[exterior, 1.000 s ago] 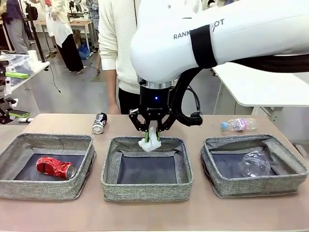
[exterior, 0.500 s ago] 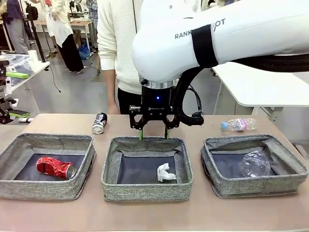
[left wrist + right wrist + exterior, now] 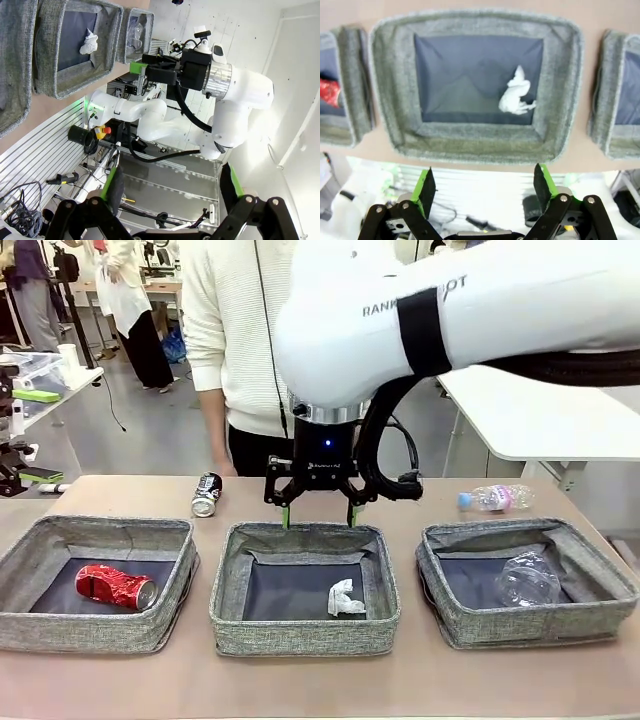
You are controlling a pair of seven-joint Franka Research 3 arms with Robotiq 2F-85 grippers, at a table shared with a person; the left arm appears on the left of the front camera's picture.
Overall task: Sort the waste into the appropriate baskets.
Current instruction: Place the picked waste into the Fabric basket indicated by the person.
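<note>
My right claw (image 3: 319, 522) is spread wide and empty, green pads (image 3: 426, 184) well apart, and it hangs over the far rim of the middle basket (image 3: 300, 635). The crumpled white paper wad (image 3: 344, 599) lies loose on that basket's dark lining, toward its right side, below the claw and not touching it. My left claw (image 3: 171, 182) is wide apart too, with nothing between the fingers; its wrist view is rolled sideways and looks past the baskets at my right arm.

3 grey baskets sit in a row on the worktop (image 3: 320, 685). The left basket (image 3: 90, 632) has the crushed red can (image 3: 115, 586) lying on its side. The right basket (image 3: 530, 625) has the clear plastic cup (image 3: 527, 580).

The black-and-silver can (image 3: 206, 494) lies on the worktop behind the gap between the left and middle baskets. The clear bottle with pink label (image 3: 495, 498) lies on the worktop behind the right basket. A person (image 3: 240, 340) in a white sweater stands at the far side.
</note>
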